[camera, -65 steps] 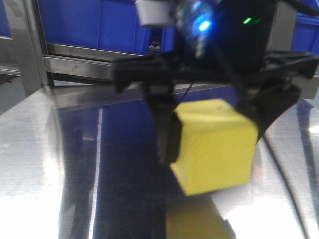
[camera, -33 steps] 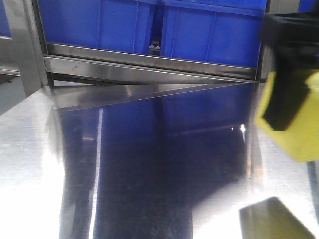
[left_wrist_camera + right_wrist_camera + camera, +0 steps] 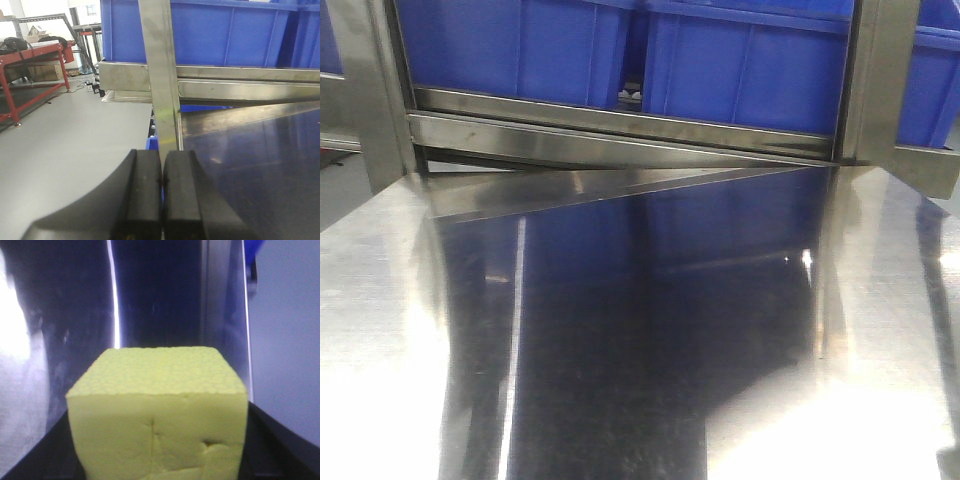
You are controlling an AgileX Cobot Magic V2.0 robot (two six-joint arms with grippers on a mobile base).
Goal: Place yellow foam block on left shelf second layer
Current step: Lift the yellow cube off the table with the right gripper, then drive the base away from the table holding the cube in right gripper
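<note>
Close to one side edge of the steel counter (image 3: pixel 30 340), the right gripper (image 3: pixel 157 452) has the yellow foam block (image 3: pixel 157 405) clamped between its two black fingers (image 3: pixel 282 442), one against each side face. The jaws stand as wide as the block itself, and no gap shows on either side. The block's top face is finely pitted. The face toward the wrist camera is smoother, with a few shallow creases. Behind the block lies the dark, reflective counter, and past the counter's edge on the picture's right is pale grey floor (image 3: pixel 285 330). Whether the block's underside touches the counter or hangs above it cannot be told from this view.

Facing the counter's back left corner, the left gripper (image 3: pixel 162 195) is nearly closed: its two black pads (image 3: pixel 142 192) stand a narrow gap apart with nothing between them. Beyond them a steel upright (image 3: pixel 160 75) rises at that corner. A horizontal shelf rail (image 3: pixel 240 82) runs right from it, and a blue bin (image 3: pixel 220 35) sits above the rail. A red frame (image 3: pixel 35 50) stands well apart, across the floor on the left.

Along the counter's back edge in the front view, blue bins stand side by side above the rail between steel uprights, and the polished counter mirrors their blue.
</note>
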